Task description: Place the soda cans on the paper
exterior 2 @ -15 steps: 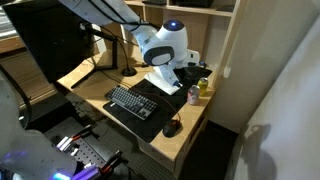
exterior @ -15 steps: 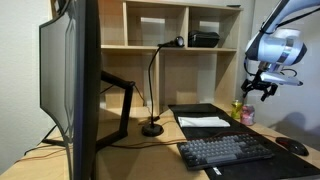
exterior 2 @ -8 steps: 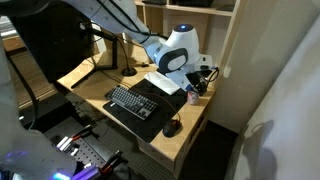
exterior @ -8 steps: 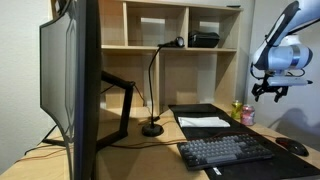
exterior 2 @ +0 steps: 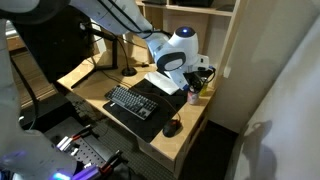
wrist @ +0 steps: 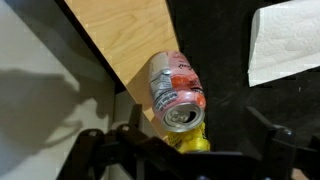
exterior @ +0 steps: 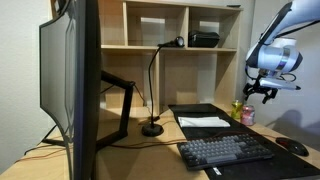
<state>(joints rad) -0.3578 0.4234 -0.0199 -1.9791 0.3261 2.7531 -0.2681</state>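
Wide open, the gripper (exterior: 262, 93) is hovering over the pink-red can (wrist: 176, 85) by the desk (wrist: 120, 30) edge; best descending straight, jaws straddling it, missing the neighbouring yellow-green can (wrist: 186, 144)

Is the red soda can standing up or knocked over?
Upright: the red soda can shows its silvery top end-on in the wrist view looking down.

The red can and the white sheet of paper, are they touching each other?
Apart. The wrist view shows a wide stretch of black mat between the pink-red can and the paper.
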